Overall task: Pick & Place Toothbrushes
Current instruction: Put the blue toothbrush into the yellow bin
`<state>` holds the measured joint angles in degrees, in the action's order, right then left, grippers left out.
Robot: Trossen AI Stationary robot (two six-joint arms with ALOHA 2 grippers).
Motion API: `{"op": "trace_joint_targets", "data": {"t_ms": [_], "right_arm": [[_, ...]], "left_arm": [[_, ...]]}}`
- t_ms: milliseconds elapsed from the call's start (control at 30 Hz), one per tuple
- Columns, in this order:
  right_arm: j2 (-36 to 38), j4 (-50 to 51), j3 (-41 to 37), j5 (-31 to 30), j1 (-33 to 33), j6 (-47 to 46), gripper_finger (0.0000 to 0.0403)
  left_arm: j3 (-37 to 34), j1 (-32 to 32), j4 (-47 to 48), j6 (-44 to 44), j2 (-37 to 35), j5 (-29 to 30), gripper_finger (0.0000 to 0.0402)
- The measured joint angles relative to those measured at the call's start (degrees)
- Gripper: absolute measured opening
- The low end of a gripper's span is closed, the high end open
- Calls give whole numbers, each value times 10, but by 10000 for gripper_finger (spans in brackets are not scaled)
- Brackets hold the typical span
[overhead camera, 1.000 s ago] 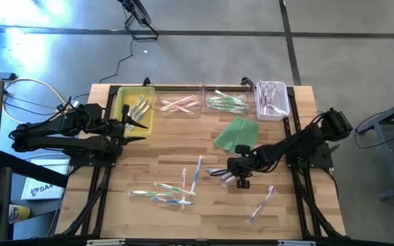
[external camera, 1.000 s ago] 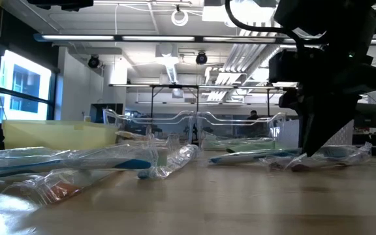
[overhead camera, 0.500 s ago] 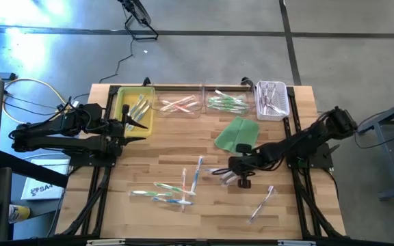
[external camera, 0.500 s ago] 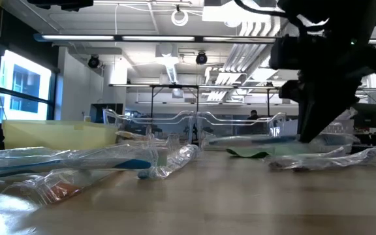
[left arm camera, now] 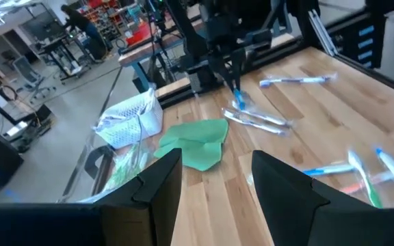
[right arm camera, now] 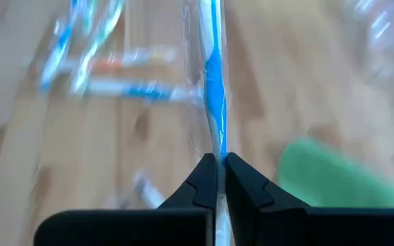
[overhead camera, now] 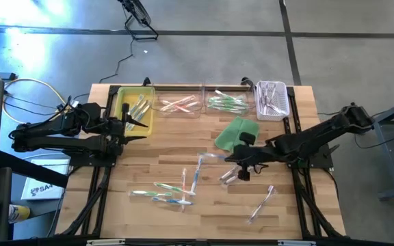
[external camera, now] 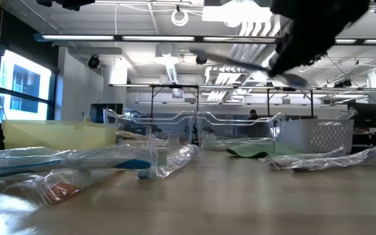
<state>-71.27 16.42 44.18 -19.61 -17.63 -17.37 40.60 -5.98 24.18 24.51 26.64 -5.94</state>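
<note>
Yellow bin (overhead camera: pixel 124 109), two clear trays and white basket (overhead camera: pixel 272 100) apparently hold toothbrushes; right jaws pinch one, left agape.

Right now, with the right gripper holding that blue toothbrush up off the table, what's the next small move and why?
Probably carry it toward the trays at the table's far edge. The right gripper is shut on the blue toothbrush, already lifted clear of the wood, and the trays hold sorted brushes.
</note>
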Motion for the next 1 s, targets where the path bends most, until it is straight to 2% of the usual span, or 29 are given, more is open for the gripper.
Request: {"op": "trace_joint_targets", "data": {"t_ms": [233,467,567,767,1000], "right_arm": [[-2,-170,0,-48,0,123,5],[-4,-255,0,-120,1,194,5],[-4,-278,0,-120,0,209,5],[-4,-291,0,-130,0,214,5],[-4,-330,0,-141,0,246,5]], "left_arm": [[0,0,-67,-85,41,36,171],[0,0,-120,-171,150,33,171],[0,0,-199,-169,210,-8,171],[0,0,-448,-142,334,-97,170],[0,0,-627,-179,434,-97,170]]}}
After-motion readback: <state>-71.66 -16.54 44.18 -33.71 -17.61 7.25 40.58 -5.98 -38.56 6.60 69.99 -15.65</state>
